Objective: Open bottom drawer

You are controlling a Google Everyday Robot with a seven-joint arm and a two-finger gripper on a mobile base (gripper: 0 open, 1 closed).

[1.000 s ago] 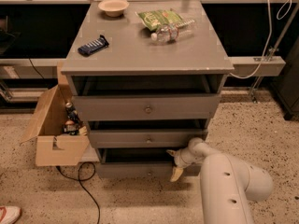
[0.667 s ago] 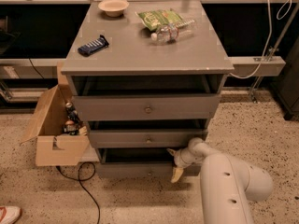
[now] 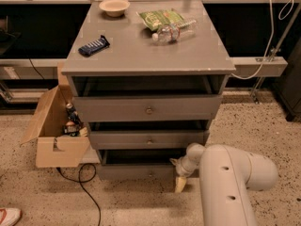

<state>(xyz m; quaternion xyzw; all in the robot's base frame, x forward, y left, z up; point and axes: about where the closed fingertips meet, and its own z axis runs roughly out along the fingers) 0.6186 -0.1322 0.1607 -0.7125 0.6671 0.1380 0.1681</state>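
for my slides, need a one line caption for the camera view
Robot arm's gripper at the right end of the bottom drawer of a grey three-drawer cabinet.

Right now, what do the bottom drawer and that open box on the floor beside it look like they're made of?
Bottom drawer: probably painted wood, going by its flat matte grey front, same as the cabinet. Box: cardboard, judging by the plain tan colour and bent flaps. The gripper sits at the drawer's right end in this view.
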